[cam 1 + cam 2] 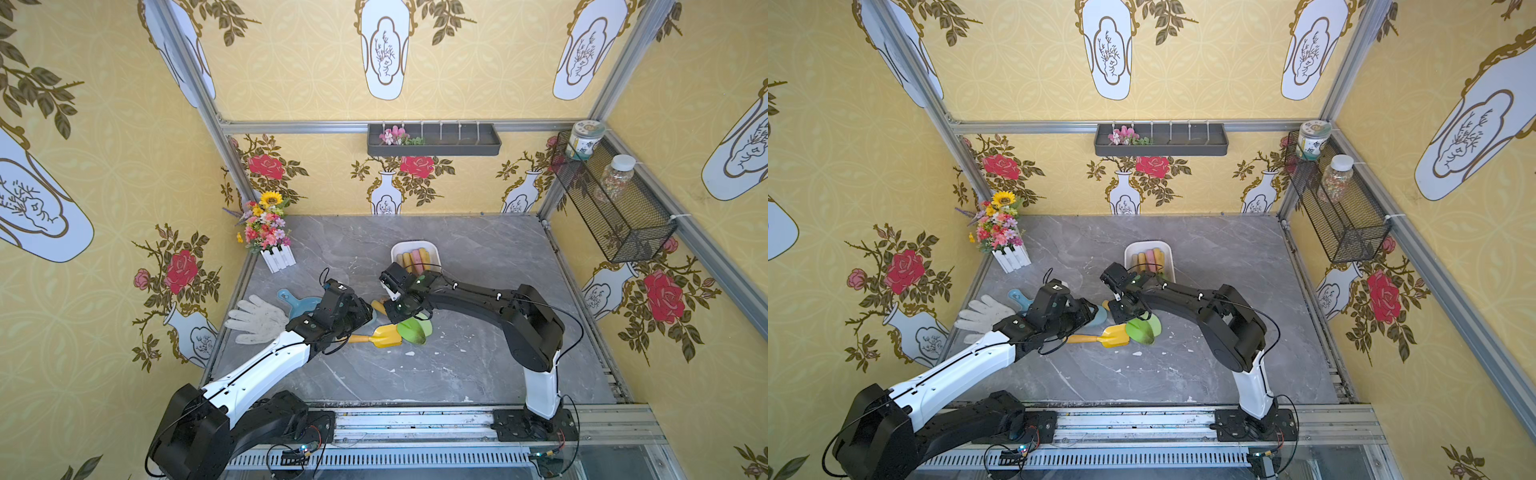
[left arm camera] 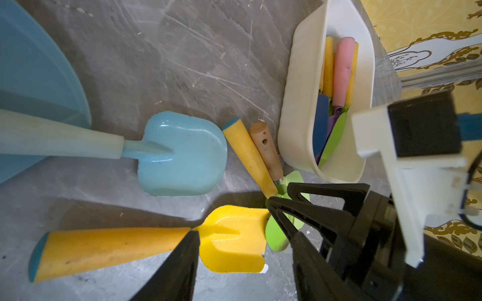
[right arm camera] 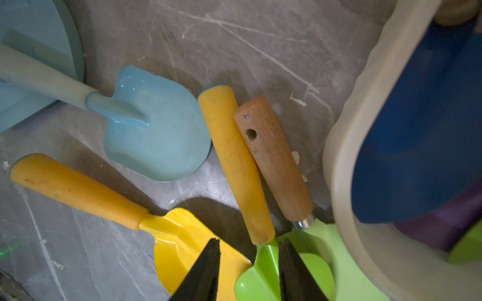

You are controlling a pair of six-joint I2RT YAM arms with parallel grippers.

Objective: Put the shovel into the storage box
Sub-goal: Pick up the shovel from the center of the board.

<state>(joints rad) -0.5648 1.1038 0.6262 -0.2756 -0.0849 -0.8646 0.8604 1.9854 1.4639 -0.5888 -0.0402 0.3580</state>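
Observation:
The white storage box stands mid-table and holds several shovels. Beside it lie a yellow shovel, a light blue shovel, and two green-bladed shovels, one yellow-handled and one wood-handled. My left gripper hangs open over the yellow shovel's blade. My right gripper is narrowly open, its tips astride the yellow handle's end, above the green blades.
A white glove and a blue dustpan lie at the left. A flower pot stands at the back left corner. A grey tray hangs on the back wall, a wire basket with jars on the right wall.

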